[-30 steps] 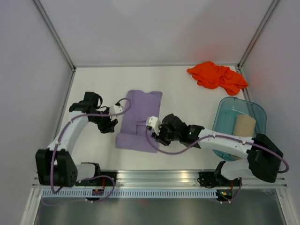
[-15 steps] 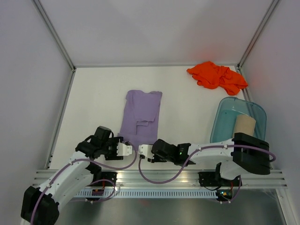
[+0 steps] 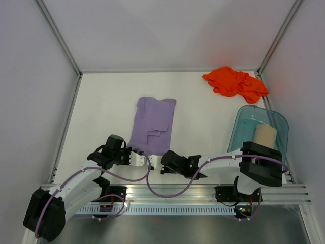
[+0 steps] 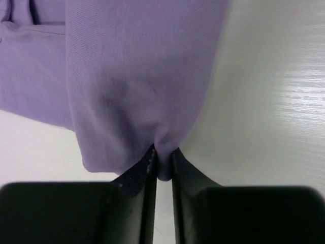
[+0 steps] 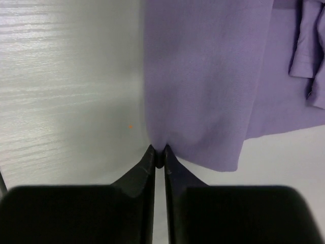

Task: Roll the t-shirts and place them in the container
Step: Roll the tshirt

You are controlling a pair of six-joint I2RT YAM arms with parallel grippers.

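Observation:
The lavender t-shirt lies folded into a long strip in the middle of the table. My left gripper is shut on its near left corner; the left wrist view shows the cloth pinched between the jaws. My right gripper is shut on its near right corner, and the right wrist view shows the cloth pinched. The orange t-shirt lies crumpled at the far right. A beige t-shirt sits rolled in the teal tub.
The translucent teal tub stands at the right edge of the table. Grey walls and metal frame posts close in the table on three sides. A metal rail runs along the near edge.
Both arms have swung down to the shirt's near edge and closed on its two near corners. The shirt's near hem is pulled slightly toward the far side.

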